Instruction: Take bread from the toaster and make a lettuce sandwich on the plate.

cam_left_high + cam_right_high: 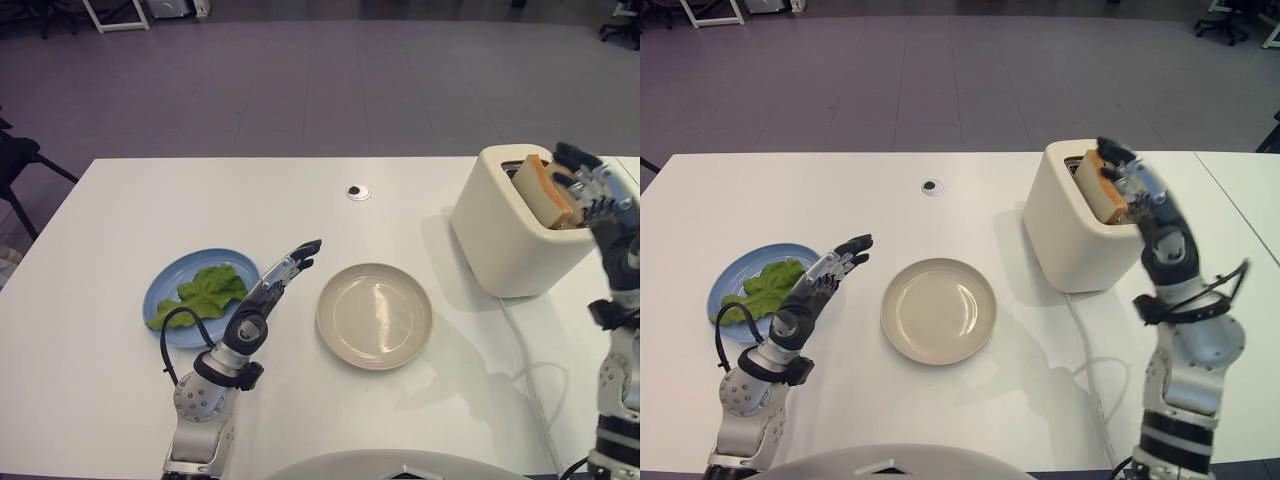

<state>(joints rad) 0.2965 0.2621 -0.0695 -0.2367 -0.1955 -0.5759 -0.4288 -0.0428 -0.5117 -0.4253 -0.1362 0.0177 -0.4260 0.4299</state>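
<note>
Our left robot hand (pixel 262 305) hovered over the counter (pixel 100 400), fingers outstretched and empty, between the lettuce (pixel 205 292) on its blue plate (pixel 170 274) and the beige plate (pixel 374 316). Farther back, our right robot hand (pixel 592 195) was open beside the bread (pixel 538 188), which stood tilted in the toaster (pixel 505 240).

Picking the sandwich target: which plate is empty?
The beige plate at mid-table is bare. The blue plate, to its left, holds the lettuce.
</note>
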